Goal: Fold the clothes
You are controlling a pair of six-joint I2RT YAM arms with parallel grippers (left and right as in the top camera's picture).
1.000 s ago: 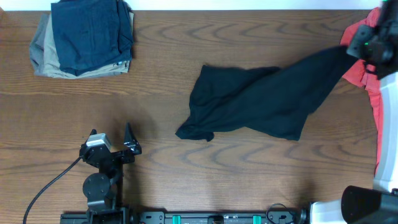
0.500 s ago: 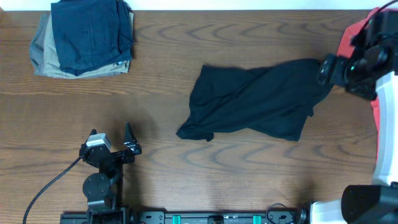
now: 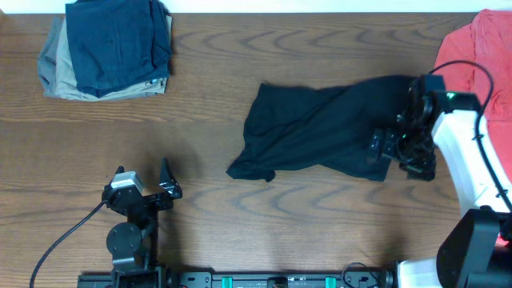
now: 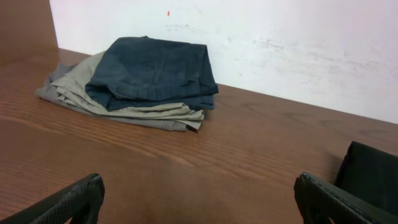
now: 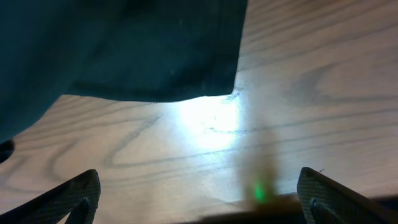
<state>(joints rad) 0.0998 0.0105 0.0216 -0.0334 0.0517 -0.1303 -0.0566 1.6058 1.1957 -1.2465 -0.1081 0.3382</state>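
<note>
Black shirt (image 3: 320, 132) lay crumpled right of tabletop (image 3: 264, 232) centre, long axis left-right. Right gripper (image 3: 396, 152), wide open and empty, hovered over its right end; left gripper (image 3: 144, 180), also open, sat well apart.

A brown wood-grain tabletop (image 3: 240, 232) filled the overhead view, its grain running in long wavy bands. Along its far edge stood a white wall (image 4: 280, 37), lightly scuffed, with a small red mark (image 4: 168, 12) high up. A bright glare (image 5: 205, 118) lay on the wood.
</note>
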